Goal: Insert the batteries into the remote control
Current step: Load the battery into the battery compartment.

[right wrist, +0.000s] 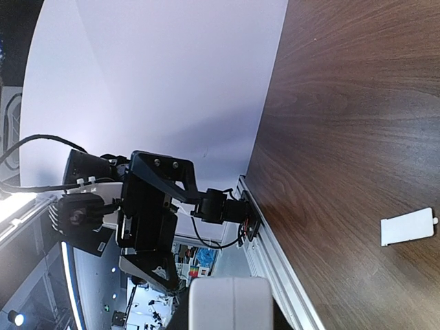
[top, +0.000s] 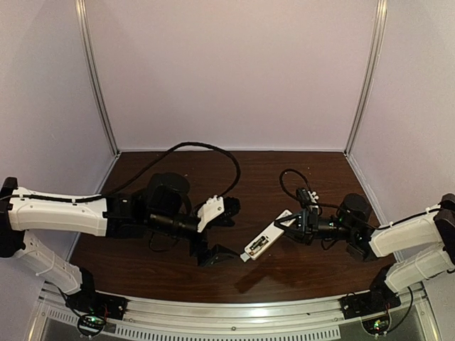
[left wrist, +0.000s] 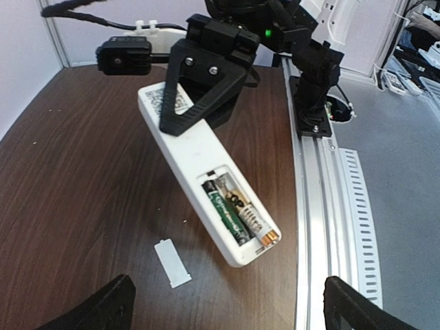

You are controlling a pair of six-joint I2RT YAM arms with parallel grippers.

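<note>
The white remote control point(left wrist: 199, 158) is held off the table, with its open battery recess facing my left wrist camera. Two batteries lie side by side in the recess, a dark green one point(left wrist: 225, 212) and a pale silvery one point(left wrist: 249, 210). My right gripper point(left wrist: 203, 93) is shut on the remote's far end. From above, the remote point(top: 264, 240) sticks out from the right gripper point(top: 290, 226) towards the left gripper point(top: 225, 231). My left gripper point(left wrist: 230, 306) is open and empty just short of the remote's battery end. The right wrist view shows only the remote's end point(right wrist: 232, 301).
A small flat white cover piece point(left wrist: 172, 262) lies on the dark wooden table under the remote's battery end and also shows in the right wrist view point(right wrist: 409, 227). A metal rail point(left wrist: 323, 206) runs along the table's near edge. Black cables point(top: 213, 153) loop over the back of the table.
</note>
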